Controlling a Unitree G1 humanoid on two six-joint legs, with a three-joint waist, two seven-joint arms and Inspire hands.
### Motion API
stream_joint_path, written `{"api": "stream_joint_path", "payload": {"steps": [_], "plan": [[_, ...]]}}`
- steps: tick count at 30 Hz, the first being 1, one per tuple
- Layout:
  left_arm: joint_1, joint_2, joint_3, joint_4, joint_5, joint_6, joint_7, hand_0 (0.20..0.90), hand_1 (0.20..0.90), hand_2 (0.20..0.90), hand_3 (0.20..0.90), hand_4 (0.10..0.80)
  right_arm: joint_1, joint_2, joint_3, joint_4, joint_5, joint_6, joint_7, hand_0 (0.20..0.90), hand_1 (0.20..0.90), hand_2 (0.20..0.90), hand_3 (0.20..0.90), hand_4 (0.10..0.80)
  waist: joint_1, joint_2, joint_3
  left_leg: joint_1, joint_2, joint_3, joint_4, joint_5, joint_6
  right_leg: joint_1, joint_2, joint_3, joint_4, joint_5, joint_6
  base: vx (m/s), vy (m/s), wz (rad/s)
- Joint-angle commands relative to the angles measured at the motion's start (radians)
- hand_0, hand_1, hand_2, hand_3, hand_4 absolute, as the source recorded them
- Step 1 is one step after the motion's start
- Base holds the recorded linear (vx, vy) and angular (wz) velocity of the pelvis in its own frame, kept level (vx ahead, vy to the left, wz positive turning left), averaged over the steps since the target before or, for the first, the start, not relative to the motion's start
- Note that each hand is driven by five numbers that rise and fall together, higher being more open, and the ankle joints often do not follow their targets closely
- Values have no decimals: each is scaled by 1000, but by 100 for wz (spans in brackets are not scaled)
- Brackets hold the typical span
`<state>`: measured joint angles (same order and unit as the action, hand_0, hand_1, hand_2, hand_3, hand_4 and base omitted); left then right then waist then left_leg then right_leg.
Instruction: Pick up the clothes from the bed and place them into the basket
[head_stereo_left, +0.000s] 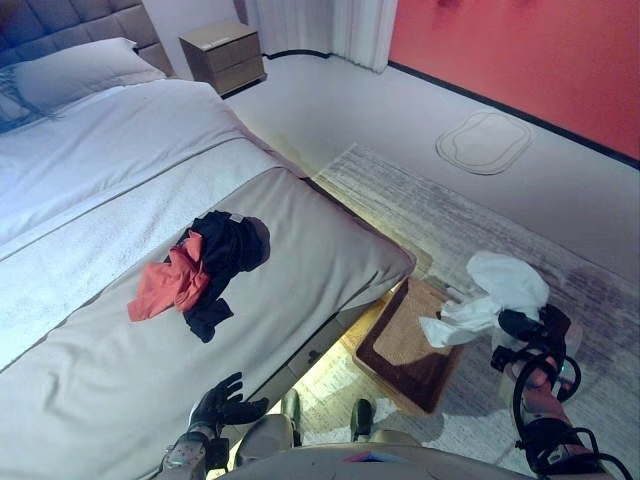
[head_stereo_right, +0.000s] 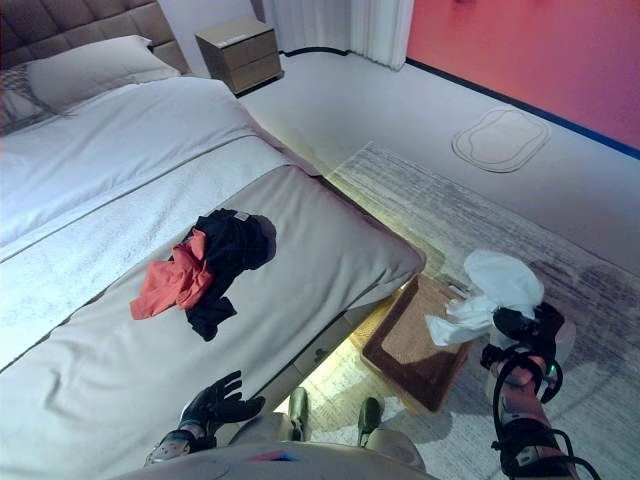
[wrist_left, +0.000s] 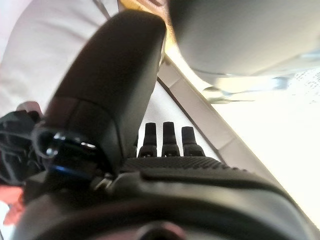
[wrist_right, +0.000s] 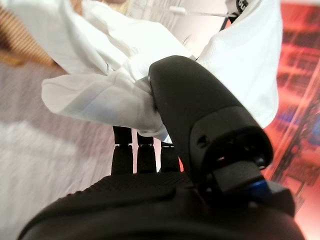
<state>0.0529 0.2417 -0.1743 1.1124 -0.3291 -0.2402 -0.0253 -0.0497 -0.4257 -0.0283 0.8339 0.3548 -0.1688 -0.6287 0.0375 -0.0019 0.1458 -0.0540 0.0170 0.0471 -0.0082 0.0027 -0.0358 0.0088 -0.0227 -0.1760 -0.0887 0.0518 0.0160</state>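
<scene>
A white garment (head_stereo_left: 497, 296) hangs from my right hand (head_stereo_left: 528, 327), whose thumb and fingers pinch the cloth (wrist_right: 115, 95), beside and partly above the brown woven basket (head_stereo_left: 400, 345) on the floor by the bed. On the grey bedcover lie a red garment (head_stereo_left: 168, 285) and a black garment (head_stereo_left: 225, 255), bunched together. My left hand (head_stereo_left: 225, 405) rests at the bed's near edge, fingers straight and spread, holding nothing. In the left wrist view the black cloth (wrist_left: 15, 145) shows beyond the thumb.
The bed (head_stereo_left: 110, 180) fills the left, with a pillow (head_stereo_left: 75, 70) at the head. A wooden nightstand (head_stereo_left: 222, 55) stands beyond it. A grey rug (head_stereo_left: 470, 215) and a small oval mat (head_stereo_left: 484, 142) lie on the floor before a red wall.
</scene>
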Motion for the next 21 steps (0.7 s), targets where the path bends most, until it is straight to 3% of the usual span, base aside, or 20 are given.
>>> {"api": "stream_joint_path", "payload": {"steps": [1, 8, 21], "plan": [[-42, 69, -35, -26, -46, -38, 32, 900, 900, 900, 900, 800, -110, -51, -56, 29, 0, -116, -43, 300, 300, 300, 200, 100, 33, -3, -62, 62, -6, -6, -78, 37, 16, 41, -89, -12, 94, -34, 76, 22, -23, 3], [-18, 73, -52, -16, -3, -46, 13, 900, 900, 900, 900, 800, -140, -46, -64, 96, 13, -70, -79, 300, 300, 300, 200, 100, 47, -6, -81, 82, -10, -3, -79, 15, 31, 57, -84, -13, 62, -22, 76, 13, -46, 3], [-6, 100, -63, -33, 21, -32, -6, 900, 900, 900, 900, 800, -168, -89, -71, 200, 19, -50, -10, 300, 300, 300, 200, 100, 61, 0, -71, 87, -9, -21, -79, 7, 32, 61, -75, -15, 42, -12, 76, 16, -51, 5]]}}
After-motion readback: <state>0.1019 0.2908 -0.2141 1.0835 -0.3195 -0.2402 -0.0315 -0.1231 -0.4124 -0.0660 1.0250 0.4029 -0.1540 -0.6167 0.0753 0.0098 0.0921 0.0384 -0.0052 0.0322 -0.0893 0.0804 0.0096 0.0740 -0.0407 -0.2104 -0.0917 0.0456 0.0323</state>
